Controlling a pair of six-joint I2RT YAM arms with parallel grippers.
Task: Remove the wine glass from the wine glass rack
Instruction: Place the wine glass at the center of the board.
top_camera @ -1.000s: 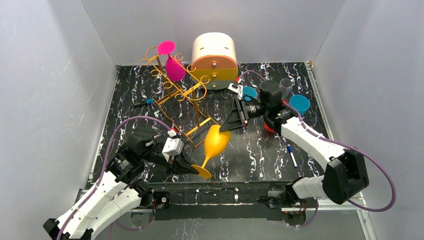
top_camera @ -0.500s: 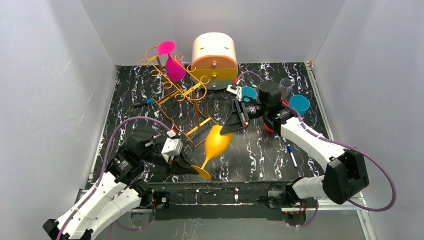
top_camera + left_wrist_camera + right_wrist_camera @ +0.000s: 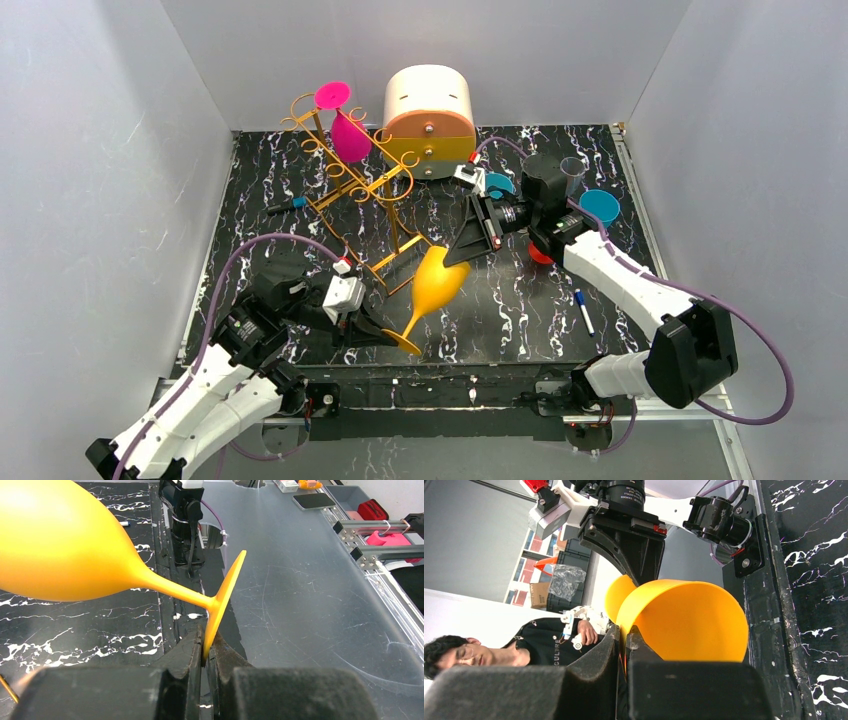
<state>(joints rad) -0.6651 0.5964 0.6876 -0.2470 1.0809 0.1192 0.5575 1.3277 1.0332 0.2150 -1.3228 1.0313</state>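
Note:
A yellow wine glass (image 3: 435,282) hangs tilted above the table, just off the near end of the orange-gold wine glass rack (image 3: 352,195). My left gripper (image 3: 393,338) is shut on the edge of its round foot (image 3: 226,597), which sits between the fingers (image 3: 192,652). My right gripper (image 3: 455,255) is shut on the rim of the bowl (image 3: 684,622), one finger inside the bowl and one outside. A second, pink wine glass (image 3: 347,133) hangs upside down on the rack's far end.
A white-and-orange round drawer box (image 3: 430,120) stands behind the rack. Two blue cups (image 3: 600,207) (image 3: 498,184) and a clear cup (image 3: 571,168) sit at the back right. A marker (image 3: 584,311) lies front right, another pen (image 3: 285,207) left of the rack.
My right gripper's jaws have closed onto the yellow glass's rim. The left gripper and the glass have hardly moved.

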